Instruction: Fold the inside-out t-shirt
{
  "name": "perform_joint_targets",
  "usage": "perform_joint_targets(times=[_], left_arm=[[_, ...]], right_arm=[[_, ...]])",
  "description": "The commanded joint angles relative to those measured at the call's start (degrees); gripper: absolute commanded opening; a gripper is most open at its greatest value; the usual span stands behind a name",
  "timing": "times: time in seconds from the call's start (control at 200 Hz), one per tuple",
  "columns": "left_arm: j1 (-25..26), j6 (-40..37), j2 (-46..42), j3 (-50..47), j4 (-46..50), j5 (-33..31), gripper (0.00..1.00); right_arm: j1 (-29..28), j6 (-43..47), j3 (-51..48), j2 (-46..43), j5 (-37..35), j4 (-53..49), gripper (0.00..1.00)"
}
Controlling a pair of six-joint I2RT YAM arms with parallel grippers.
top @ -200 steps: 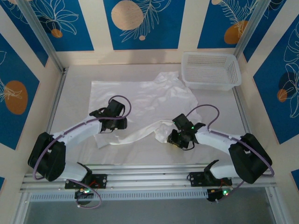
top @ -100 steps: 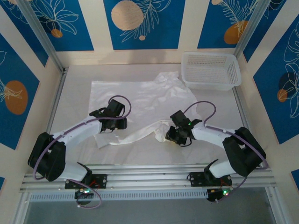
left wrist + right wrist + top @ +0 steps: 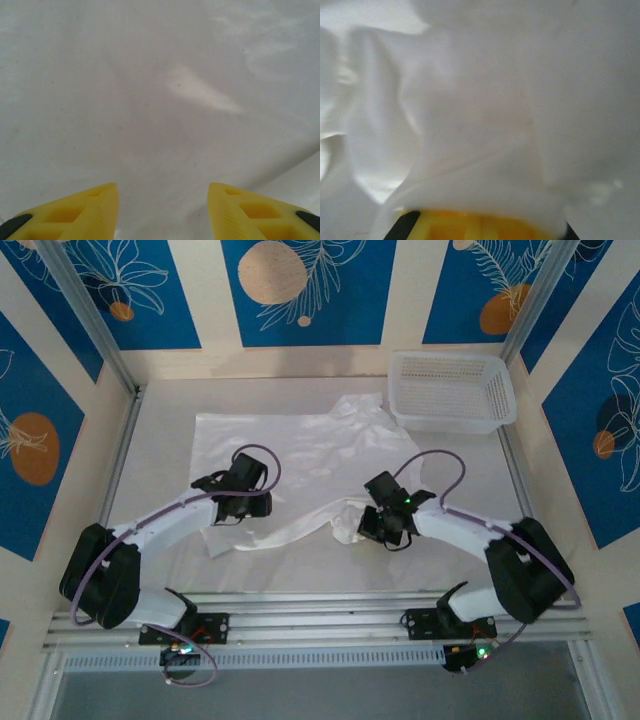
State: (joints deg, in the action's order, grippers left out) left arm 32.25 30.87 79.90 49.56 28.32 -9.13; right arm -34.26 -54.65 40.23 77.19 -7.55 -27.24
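Observation:
The inside-out t-shirt (image 3: 300, 445) lies spread across the middle of the white table, thin and white, with a long crumpled strip (image 3: 290, 530) trailing along its near edge. My left gripper (image 3: 240, 504) rests low over the shirt's near left part. In the left wrist view this left gripper (image 3: 162, 202) is open, its yellow fingers (image 3: 87, 212) wide apart over flat cloth. My right gripper (image 3: 383, 523) sits at the bunched cloth (image 3: 352, 520) on the near right. The right wrist view shows this right gripper (image 3: 480, 225) shut on a fold of the shirt (image 3: 470, 125), which drapes over its yellow fingers.
A white plastic mesh basket (image 3: 452, 390) stands at the back right, touching the shirt's far right corner. Metal rails run along the left (image 3: 125, 455) and right (image 3: 512, 465) sides of the table. Bare table (image 3: 460, 475) lies between the basket and my right arm.
My right gripper has slid a little away into the bunched cloth and has shut on it. The left arm has not moved.

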Motion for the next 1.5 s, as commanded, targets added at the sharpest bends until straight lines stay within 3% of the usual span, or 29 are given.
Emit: perform_joint_targets(times=[0.0,0.18,0.45,0.57,0.835,0.935,1.095,1.325,1.495], left_arm=[[-0.41,-1.52,-3.36,2.24,4.41,-3.45,0.5],[-3.38,1.79,-10.91,1.04,12.29,-6.88,0.51],[-9.94,9.85,-19.83,-10.79,18.26,-8.61,0.45],[-11.52,9.49,-18.39,-12.54,17.22,-7.81,0.44],[-11.74,5.82,-8.92,-12.59,6.62,5.85,0.46],[-11.72,6.62,-7.5,-12.18,8.3,5.27,0.46],[-11.69,7.16,-2.79,-9.87,13.73,1.85,0.34],[-11.7,8.47,-6.9,-7.6,17.62,-3.68,0.03],[-12.06,2.25,-11.52,0.63,19.23,-13.3,0.0]], right_arm=[[-0.02,1.82,5.01,-10.31,-4.66,-8.42,0.0],[1.49,3.53,10.4,-22.49,-9.96,-14.18,0.0],[1.92,4.36,12.95,-20.5,-8.1,-11.64,0.0],[1.98,4.72,12.74,-18.77,-7.06,-10.34,0.0],[3.66,5.35,10.8,-20.69,-5.67,-10.41,0.0],[3.77,4.77,9.93,-21.76,-5.97,-10.68,0.0],[3.76,4.2,9.08,-22.43,-5.99,-10.19,0.0],[4.9,3.18,11.41,-22.16,-9.77,-12.81,0.0],[12.88,7.88,18.75,-21.97,-15.62,-15.22,0.0]])
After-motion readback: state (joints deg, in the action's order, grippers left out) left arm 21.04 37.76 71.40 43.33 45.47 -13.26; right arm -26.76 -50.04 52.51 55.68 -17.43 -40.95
